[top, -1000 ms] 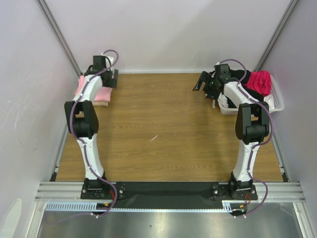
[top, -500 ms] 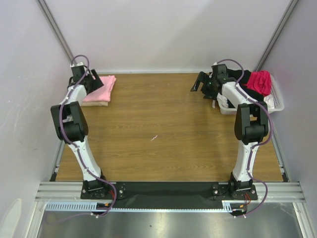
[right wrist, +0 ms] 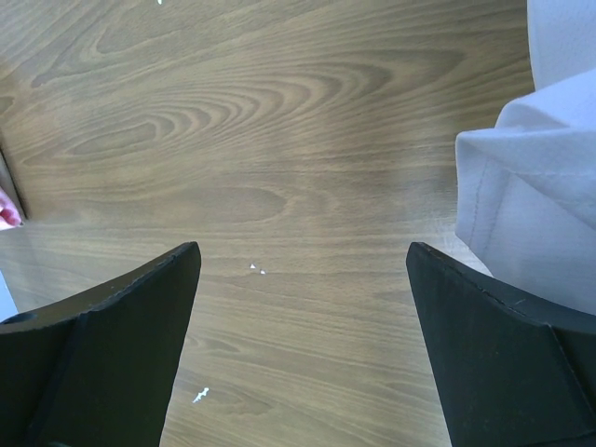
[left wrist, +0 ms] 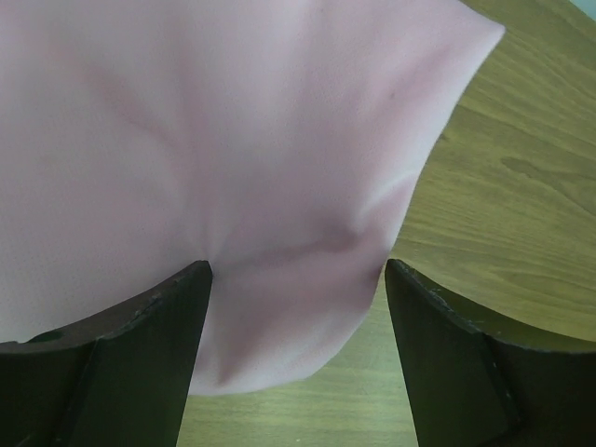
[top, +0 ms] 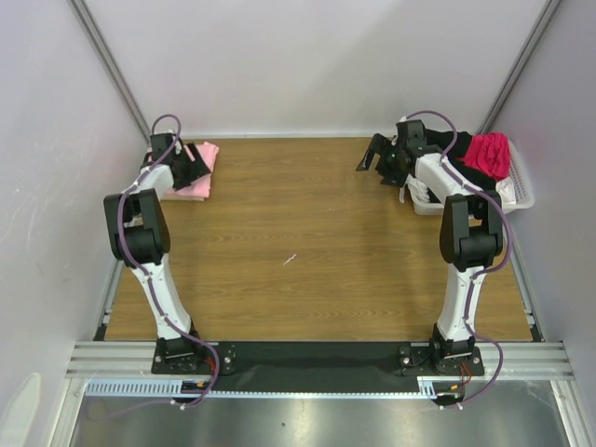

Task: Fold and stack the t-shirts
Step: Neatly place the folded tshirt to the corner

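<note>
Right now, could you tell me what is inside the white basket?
A magenta t-shirt and a black t-shirt lie in the basket; white cloth also shows at the basket's left side and right end.

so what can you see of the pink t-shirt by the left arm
The pink t-shirt is soft, plain, light pink cloth, lying as a compact folded-looking bundle at the far left corner of the wooden table. From above, the left arm hides part of it. In the left wrist view it shows shallow creases running toward a rounded edge resting on the wood. The left arm's jaws stand open, one at each side of that edge, not closed on it.
</note>
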You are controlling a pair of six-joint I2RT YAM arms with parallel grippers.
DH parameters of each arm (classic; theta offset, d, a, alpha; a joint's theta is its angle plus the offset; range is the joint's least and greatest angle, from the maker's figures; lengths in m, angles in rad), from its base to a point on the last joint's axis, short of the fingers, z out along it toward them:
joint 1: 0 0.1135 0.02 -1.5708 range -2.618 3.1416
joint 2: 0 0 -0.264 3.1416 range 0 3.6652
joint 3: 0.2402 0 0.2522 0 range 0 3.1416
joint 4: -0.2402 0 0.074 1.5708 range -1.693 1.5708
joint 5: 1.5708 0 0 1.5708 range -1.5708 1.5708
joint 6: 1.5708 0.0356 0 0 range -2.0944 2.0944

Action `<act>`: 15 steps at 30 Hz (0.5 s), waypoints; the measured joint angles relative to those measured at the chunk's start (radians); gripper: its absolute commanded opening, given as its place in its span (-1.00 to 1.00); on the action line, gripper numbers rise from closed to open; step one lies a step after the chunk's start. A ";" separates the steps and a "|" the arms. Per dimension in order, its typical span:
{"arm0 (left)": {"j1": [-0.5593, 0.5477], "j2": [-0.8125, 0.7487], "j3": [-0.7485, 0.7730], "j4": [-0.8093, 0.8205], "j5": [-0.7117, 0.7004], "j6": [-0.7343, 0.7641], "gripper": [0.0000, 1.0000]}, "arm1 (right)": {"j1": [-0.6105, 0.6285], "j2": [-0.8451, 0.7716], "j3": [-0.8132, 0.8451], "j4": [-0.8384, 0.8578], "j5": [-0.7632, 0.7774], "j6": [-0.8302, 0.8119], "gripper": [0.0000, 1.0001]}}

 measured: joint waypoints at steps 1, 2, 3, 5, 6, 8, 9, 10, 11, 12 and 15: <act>-0.005 0.000 -0.003 -0.001 0.000 0.000 0.62 | 0.000 0.001 0.002 0.000 0.000 0.000 0.99; -0.008 0.000 -0.003 -0.001 0.000 0.000 0.62 | 0.001 0.002 0.005 0.000 0.000 0.000 0.99; -0.014 -0.003 -0.003 0.001 -0.001 0.001 0.63 | 0.001 0.003 0.007 0.000 0.000 0.000 1.00; -0.033 -0.011 -0.009 0.005 -0.010 0.006 0.65 | 0.002 0.003 0.012 0.000 0.000 0.000 0.99; -0.043 -0.016 -0.011 0.007 -0.015 0.006 0.65 | 0.002 0.003 0.012 0.000 0.000 0.000 0.99; -0.065 -0.025 -0.013 0.013 -0.023 0.007 0.69 | 0.003 0.003 0.014 0.000 0.000 0.000 0.99; -0.074 -0.029 -0.013 0.016 -0.025 0.009 0.70 | 0.003 0.003 0.014 -0.001 0.000 0.000 1.00; -0.080 -0.032 -0.011 0.018 -0.027 0.013 0.72 | 0.004 0.003 0.014 -0.001 0.000 0.000 1.00; -0.085 -0.034 -0.002 0.014 -0.028 0.019 0.76 | 0.004 0.003 0.014 -0.001 0.000 0.000 1.00; -0.087 -0.034 0.015 0.006 -0.031 0.027 0.78 | 0.004 0.004 0.014 -0.001 0.000 0.000 0.99; -0.080 -0.032 0.086 -0.005 -0.060 0.040 0.81 | 0.004 0.003 0.014 -0.002 0.000 0.000 0.99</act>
